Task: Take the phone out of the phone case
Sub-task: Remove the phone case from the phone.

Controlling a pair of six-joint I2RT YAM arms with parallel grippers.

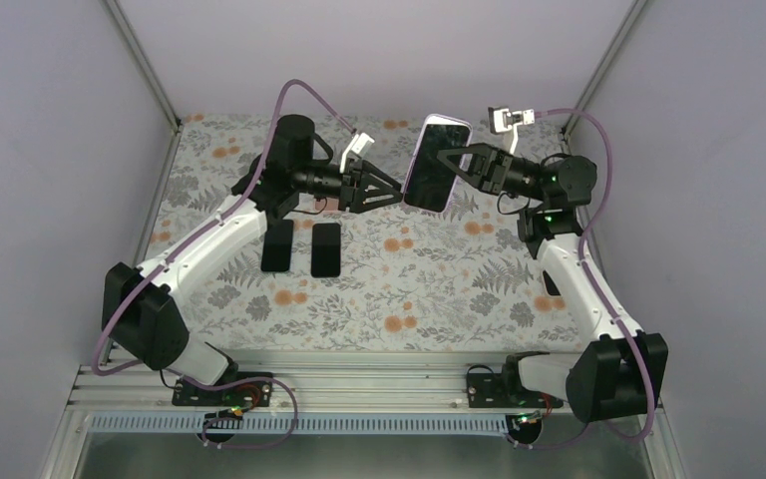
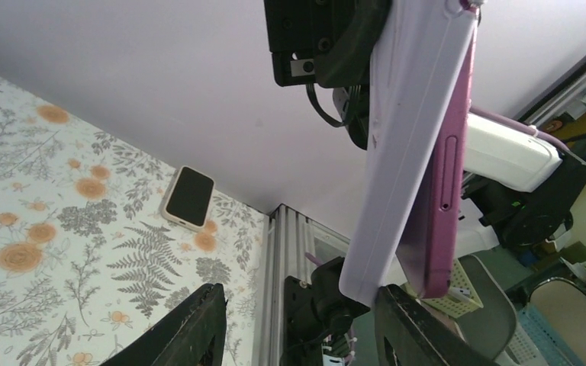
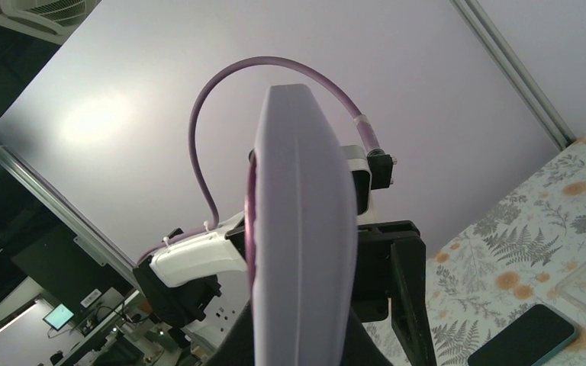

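We see left gripper [image 1: 395, 193] part open, holding nothing, at the lower end of the phone [image 2: 442, 198] — mid-air between the arms, lower corner parted from phone case [image 2: 404, 152]. Opposite, right gripper [image 1: 451, 160] clamps the case. Risk: a careless tug frees the phone and it drops to the table [image 1: 419, 289]. Right pads hidden — grip depth unclear.

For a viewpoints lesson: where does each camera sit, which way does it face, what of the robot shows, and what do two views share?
Top external: above and behind, looking down on the table; left arm and right arm whole.
Left wrist: on the left arm, facing the cased phone edge-on; left fingers at bottom.
Right wrist: on the right arm, facing its edge; right fingers at bottom, left arm beyond.
Both wrist views show the cased phone, from opposite sides.
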